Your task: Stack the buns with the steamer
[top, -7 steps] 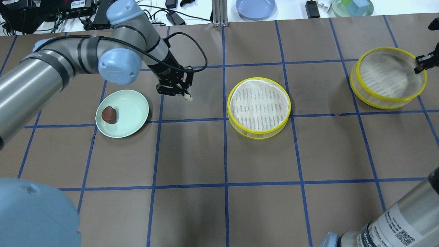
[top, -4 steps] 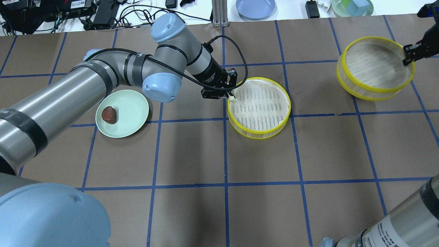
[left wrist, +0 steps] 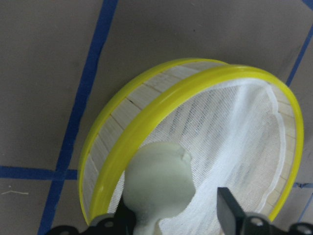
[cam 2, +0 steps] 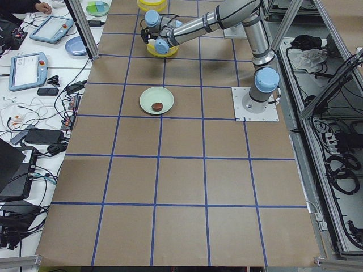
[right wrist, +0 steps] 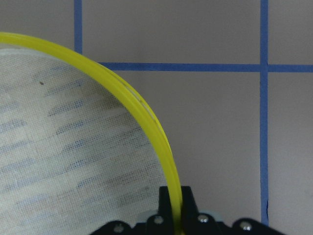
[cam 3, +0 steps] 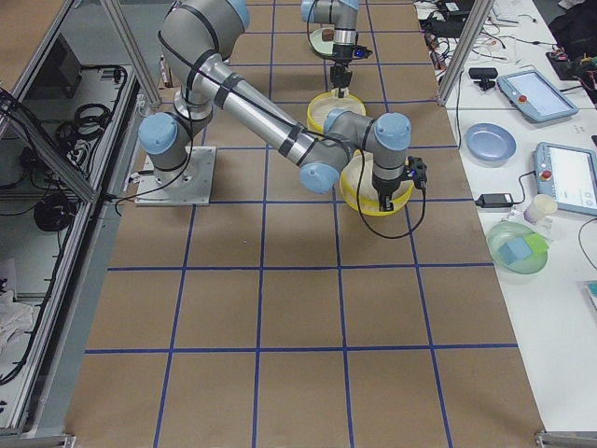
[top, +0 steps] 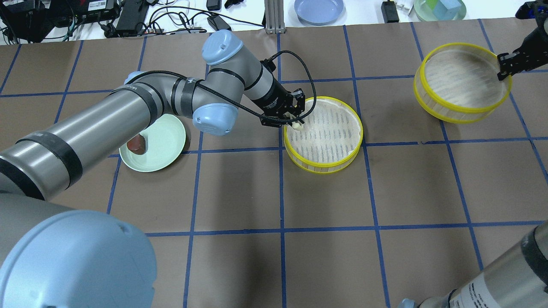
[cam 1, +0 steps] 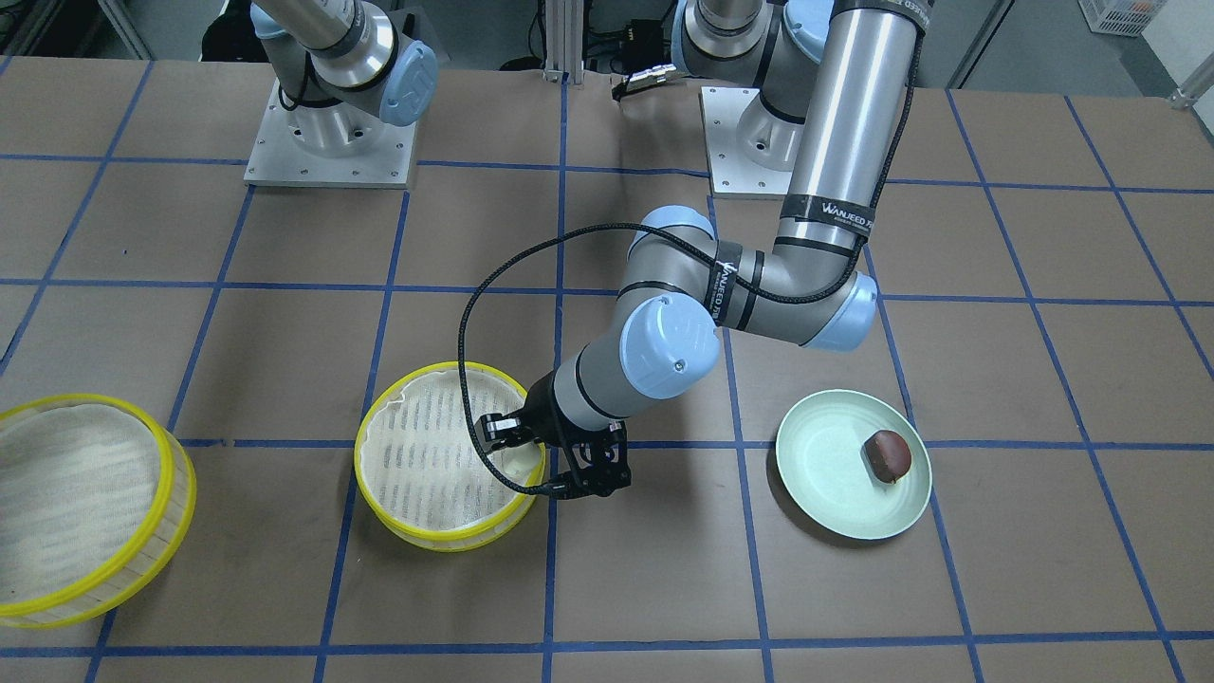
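Two buns and two steamer trays, with one bun being let go at a tray's rim.
The left gripper (top: 294,120) was opening, letting go of the cream-white bun (left wrist: 159,181) just above the left rim of the middle steamer tray (top: 325,167), over the edge of the tray's white slatted base. The dark brown bun (cam 1: 887,455) lay on the pale green plate (cam 1: 835,498), to the left of that tray and well apart from it, partly hidden by the left arm in the overhead view. The right gripper (right wrist: 175,198) had its fingers pinched together on the yellow rim of the second steamer tray (top: 454,114), which appeared tilted at the far right of the brown table (top: 239,192), well apart from the middle tray.
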Available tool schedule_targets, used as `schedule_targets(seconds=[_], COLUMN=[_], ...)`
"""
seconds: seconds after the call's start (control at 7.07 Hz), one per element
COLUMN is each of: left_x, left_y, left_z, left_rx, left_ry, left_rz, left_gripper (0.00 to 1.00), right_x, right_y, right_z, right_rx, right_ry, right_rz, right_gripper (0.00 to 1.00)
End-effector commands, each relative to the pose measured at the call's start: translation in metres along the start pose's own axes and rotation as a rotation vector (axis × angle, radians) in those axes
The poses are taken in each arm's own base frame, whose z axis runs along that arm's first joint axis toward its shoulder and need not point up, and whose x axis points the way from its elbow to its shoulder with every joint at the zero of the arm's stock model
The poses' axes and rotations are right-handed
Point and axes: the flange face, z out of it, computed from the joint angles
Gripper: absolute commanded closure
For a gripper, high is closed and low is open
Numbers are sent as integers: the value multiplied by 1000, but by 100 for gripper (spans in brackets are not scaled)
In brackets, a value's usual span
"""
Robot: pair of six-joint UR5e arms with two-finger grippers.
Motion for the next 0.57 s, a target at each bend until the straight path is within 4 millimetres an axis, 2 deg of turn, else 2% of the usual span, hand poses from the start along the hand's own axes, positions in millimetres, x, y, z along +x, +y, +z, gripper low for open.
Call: schedule_targets(seconds=[0.0, 0.28, 0.42], left_x=[10, 15, 25], left_y=[11, 17, 21], left_z=[6, 8, -14], left_rx=[-6, -14, 7], left_ry=[0, -4, 10], left_rz=[-38, -40, -26], left_gripper=[0, 0, 0], right_x=[-1, -1, -3], right_y=[0, 1, 3], right_z=[-2, -7, -11], right_rx=[1, 4, -8], right_ry=[3, 13, 8], right_rz=[0, 0, 25], right_gripper=[100, 100, 100])
